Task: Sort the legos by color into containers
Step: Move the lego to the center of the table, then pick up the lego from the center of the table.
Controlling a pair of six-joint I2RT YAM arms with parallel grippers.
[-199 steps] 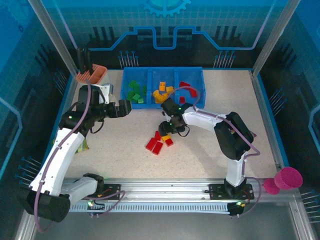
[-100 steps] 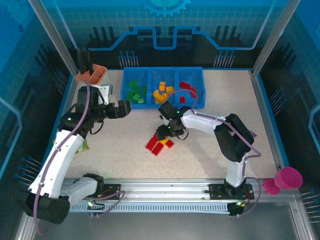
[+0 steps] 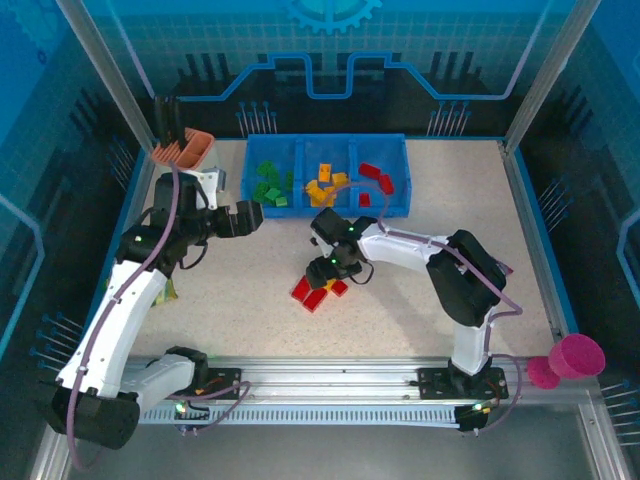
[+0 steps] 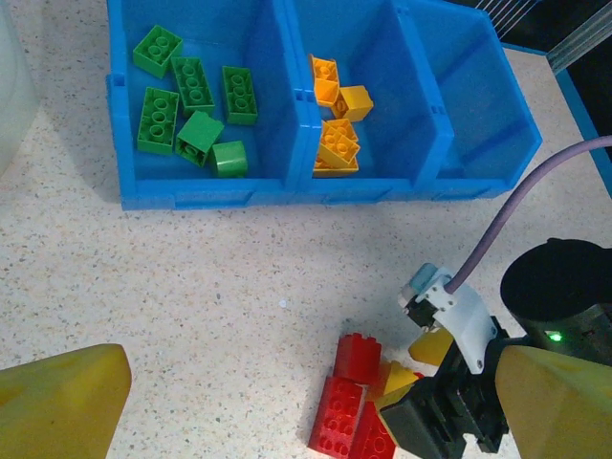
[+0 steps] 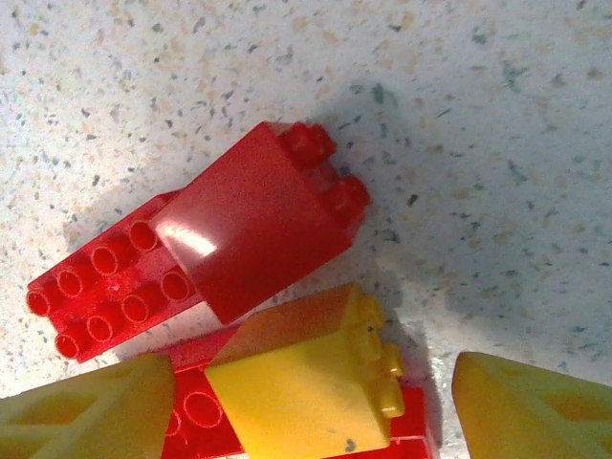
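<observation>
In 1 s we saw the right gripper [image 3: 323,271] shift sideways low over the pile at the middle of the tabletop [image 3: 450,200], jaws parted astride 1 yellow lego [image 5: 306,387] atop red legos [image 5: 253,229], nothing held: pick imminent, we judge; left gripper [image 3: 249,216] wide, empty.

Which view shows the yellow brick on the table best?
The right wrist view: the yellow brick appears large and sharp, resting against red bricks. The left wrist view shows it partly hidden by the right gripper; the top view, a tiny speck.
</observation>
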